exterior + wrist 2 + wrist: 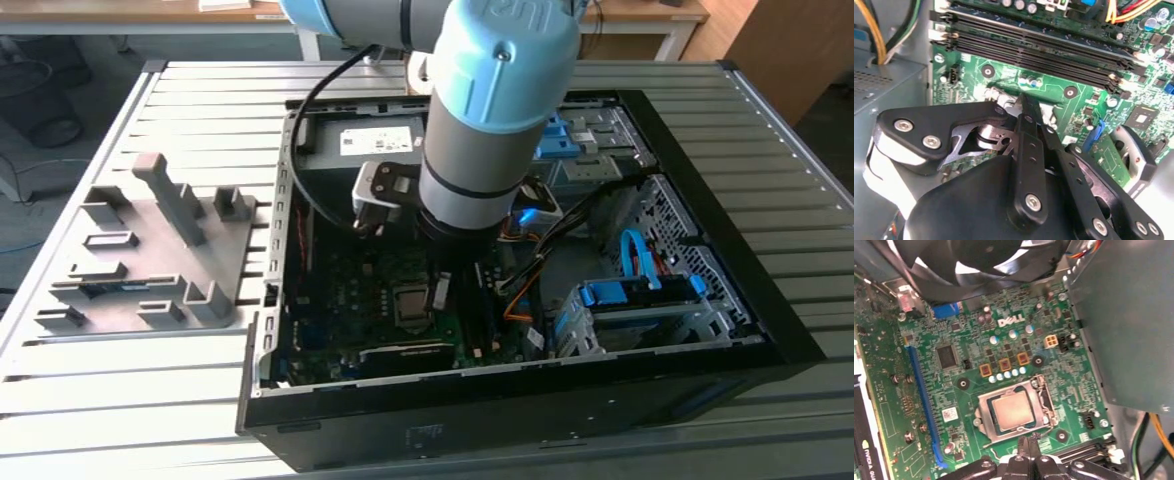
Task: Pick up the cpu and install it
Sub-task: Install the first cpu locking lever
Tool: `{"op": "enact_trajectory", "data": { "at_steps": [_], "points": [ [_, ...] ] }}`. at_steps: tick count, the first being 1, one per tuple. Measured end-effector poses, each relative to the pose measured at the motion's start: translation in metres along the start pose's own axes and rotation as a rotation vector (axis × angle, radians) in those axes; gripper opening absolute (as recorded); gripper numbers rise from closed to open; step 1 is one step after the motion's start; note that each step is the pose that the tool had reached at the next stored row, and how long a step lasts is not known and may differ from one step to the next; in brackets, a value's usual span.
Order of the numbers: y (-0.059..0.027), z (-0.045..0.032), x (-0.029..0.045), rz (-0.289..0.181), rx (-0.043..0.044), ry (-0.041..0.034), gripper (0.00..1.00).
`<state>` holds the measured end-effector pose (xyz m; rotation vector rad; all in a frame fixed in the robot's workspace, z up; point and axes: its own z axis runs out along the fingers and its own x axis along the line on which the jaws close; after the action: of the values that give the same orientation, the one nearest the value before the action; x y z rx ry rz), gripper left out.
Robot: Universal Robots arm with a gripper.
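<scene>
The arm reaches down into the open computer case [334,110] lying on the slatted table [801,230], and its gripper [1027,447] hangs low over the green motherboard [1004,345]. The cpu [1013,411] already lies flat in the socket [985,421], its dull silver-tan face up inside the metal frame. The two black fingertips [1024,107] are pressed together with nothing pinched between them, poised just beside the socket's edge on the side nearest the memory slots [1044,50], apart from the chip. To my eye the danger lies in how close those tips sit to the frame: if they press or slide sideways towards the chip, they could scrape its face or tip it in its seat, and a chip nudged out of square could bend the contacts beneath it, which I cannot see from here. I cannot make out whether the chip sits fully square in its recess, nor whether the frame is latched over it. The small parts around the socket, such as the capacitors [1004,375] on its far side from the gripper, look safe, since the tips are well away from them.
</scene>
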<state>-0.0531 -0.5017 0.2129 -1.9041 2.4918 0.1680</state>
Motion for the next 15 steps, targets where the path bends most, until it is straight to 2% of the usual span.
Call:
{"op": "enact_trajectory", "data": {
  "at_steps": [15],
  "points": [
    [-0.0035,0.0074,0.0108,-0.02,-0.0012,0.0023,0.1]
  ]
}}
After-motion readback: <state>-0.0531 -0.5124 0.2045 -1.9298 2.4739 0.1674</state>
